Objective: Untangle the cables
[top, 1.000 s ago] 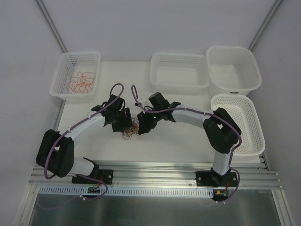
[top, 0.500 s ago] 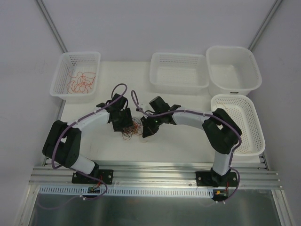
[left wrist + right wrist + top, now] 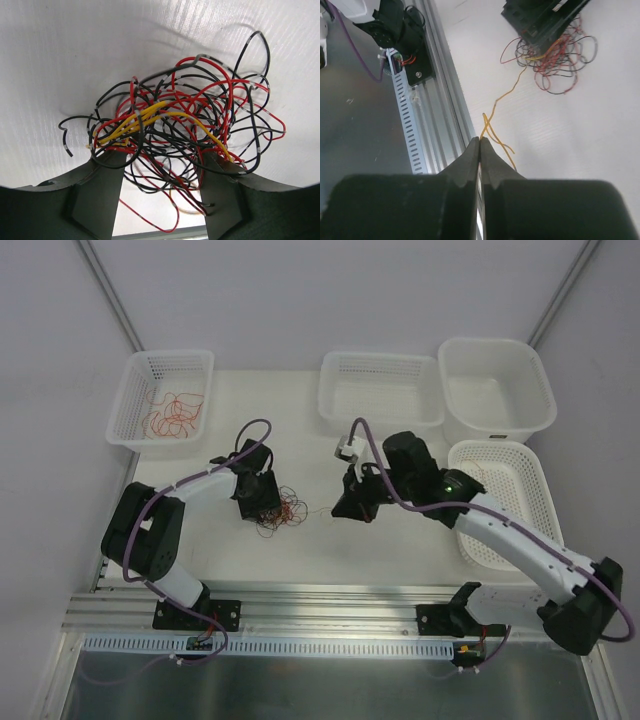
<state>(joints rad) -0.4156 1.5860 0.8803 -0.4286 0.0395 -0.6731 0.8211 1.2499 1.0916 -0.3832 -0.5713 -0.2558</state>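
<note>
White worktop [image 3: 400, 550], cables [image 3: 285, 510] knotted nearer its left edge.
Our spread left fingers [image 3: 100, 185] straddle them, likely anchoring; right fingers [image 3: 469, 162] pinch one yellow strand [image 3: 496, 105] to free it.

Red, black and yellow cables [image 3: 172, 125]

— How does the tangle of cables [image 3: 185, 125] lie?
— Bunched on the counter [image 3: 400, 540]; red, black and yellow curls knotted together; one yellow strand [image 3: 496, 105] trails out, pinched in the right end effector [image 3: 480, 142]; loose orange strands [image 3: 172, 418] lie in a basket [image 3: 170, 358].
</note>
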